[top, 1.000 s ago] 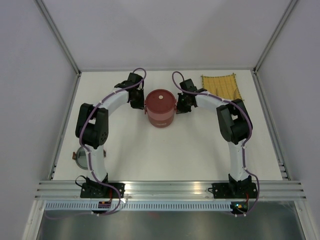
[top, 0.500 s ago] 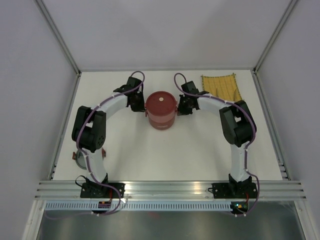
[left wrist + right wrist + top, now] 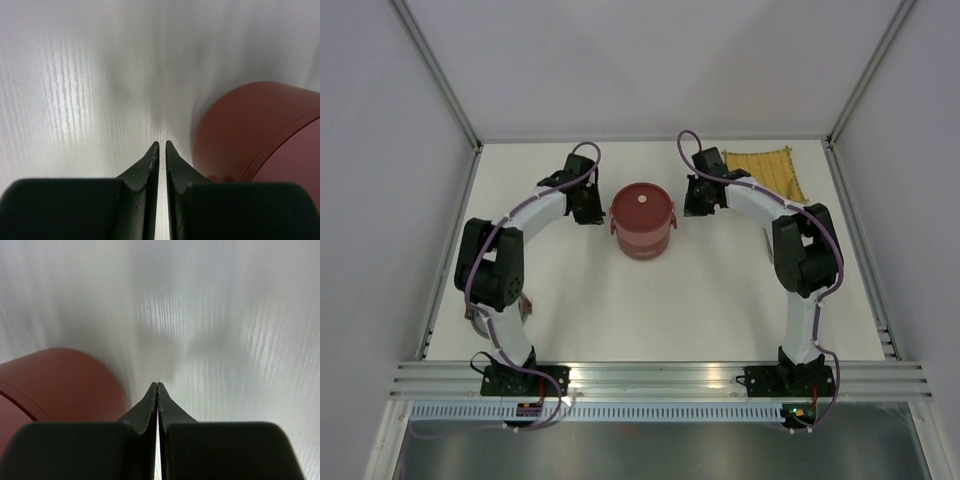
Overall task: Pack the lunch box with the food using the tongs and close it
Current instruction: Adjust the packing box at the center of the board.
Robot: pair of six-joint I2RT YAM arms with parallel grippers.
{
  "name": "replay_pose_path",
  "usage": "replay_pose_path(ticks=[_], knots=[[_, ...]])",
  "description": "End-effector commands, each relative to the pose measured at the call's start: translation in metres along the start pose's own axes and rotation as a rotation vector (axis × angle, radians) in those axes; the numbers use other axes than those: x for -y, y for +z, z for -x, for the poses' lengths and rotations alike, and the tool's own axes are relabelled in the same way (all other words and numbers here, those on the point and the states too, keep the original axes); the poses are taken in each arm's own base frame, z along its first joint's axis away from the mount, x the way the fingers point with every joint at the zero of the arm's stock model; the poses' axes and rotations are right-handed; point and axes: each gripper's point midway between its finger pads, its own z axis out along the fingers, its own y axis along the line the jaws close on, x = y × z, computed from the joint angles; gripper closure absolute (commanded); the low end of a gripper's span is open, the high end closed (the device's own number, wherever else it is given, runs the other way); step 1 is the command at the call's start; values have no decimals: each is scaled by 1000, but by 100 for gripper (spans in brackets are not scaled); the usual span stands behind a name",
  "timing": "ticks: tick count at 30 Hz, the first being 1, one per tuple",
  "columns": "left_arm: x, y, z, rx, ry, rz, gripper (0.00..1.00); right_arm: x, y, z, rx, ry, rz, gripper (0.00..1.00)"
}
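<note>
At frame centre, closing step: lidded lunch box [image 3: 642, 228] between left gripper [image 3: 160, 145] (hairline gap) and pinched-together right gripper [image 3: 158, 385], both empty. Calls for seating check.

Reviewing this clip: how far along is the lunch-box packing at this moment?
Done, by the look of it: the lunch box stands stacked, its lid on, and no loose food shows on the table. In hand: nothing; the left gripper and right gripper sit either side of the box, empty and clear of it. Left: apparently nothing, though the contents and part of the tongs are out of sight.
</note>
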Motion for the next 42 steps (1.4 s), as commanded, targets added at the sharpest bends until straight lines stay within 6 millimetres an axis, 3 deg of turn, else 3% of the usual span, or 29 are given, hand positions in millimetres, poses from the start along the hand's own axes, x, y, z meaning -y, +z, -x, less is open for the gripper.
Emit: replay_pose_path(ticks=[1,5,8,13,22,30,32,42], knots=[[-4,-27,14,62,23,-1,86,-3,-31,23,76,-2,28,100],[11,-42,17,70,14,-78,86,-34,-47,27,64,-1,178,100],[20,-49,17,68,5,-121,86,-45,-47,23,46,16,241,100],[27,-45,9,41,9,-152,86,-47,-38,10,13,14,245,100],[45,-32,-11,-12,66,-164,86,-68,-26,-25,-49,-48,234,99],[40,-26,-15,-6,60,-109,86,-62,-16,-48,-70,-38,191,99],[36,-26,-15,3,59,-87,86,-52,-15,-48,-63,-45,141,100],[33,-34,-13,26,53,-76,86,-41,-23,-51,-54,-59,103,100]])
